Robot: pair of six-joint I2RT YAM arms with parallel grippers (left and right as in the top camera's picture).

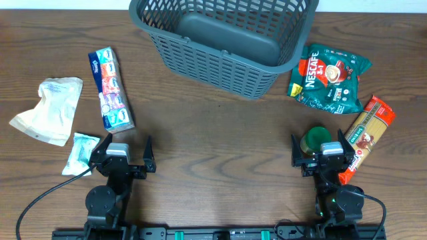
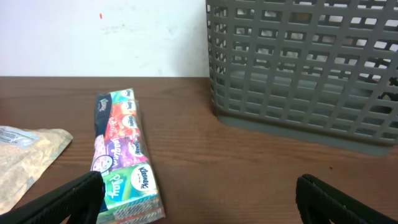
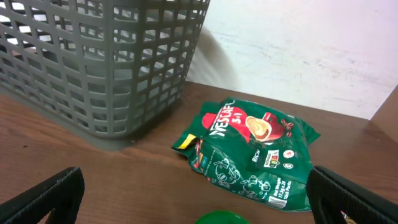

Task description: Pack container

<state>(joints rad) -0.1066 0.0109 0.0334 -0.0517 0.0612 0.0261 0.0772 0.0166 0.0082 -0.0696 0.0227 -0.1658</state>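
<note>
A: Progress on packing?
B: None to log. Container [image 1: 213, 67] sits at the far middle of the table [image 1: 213, 133], upright. Solid floor bare, nothing inside as far as the overhead view shows. All six goods lie outside it

A: List them by side
B: Left of it: tissue pack [image 1: 111, 90], nearest the container but apart from it. Beige pouch [image 1: 47, 110] further out. Small white sachet [image 1: 81, 152] just beside the left gripper [image 1: 127, 143]. Right of it: green coffee bag [image 1: 330, 77] just beside the container's right corner, apart from it in the right wrist view. Pasta packet [image 1: 363, 137] nearer the robot. Green-lidded jar [image 1: 313, 138] right at the right gripper [image 1: 319, 142]

A: Claws?
B: Both spread wide, both low at the near edge. Left has hold of nothing; only bare wood between its fingers in the left wrist view. Right has hold of nothing either; the jar's lid shows at the bottom of the right wrist view, between the fingers but clear of both

A: What's left, then?
B: Judging from this, all of it: six goods to lift and set inside
</note>
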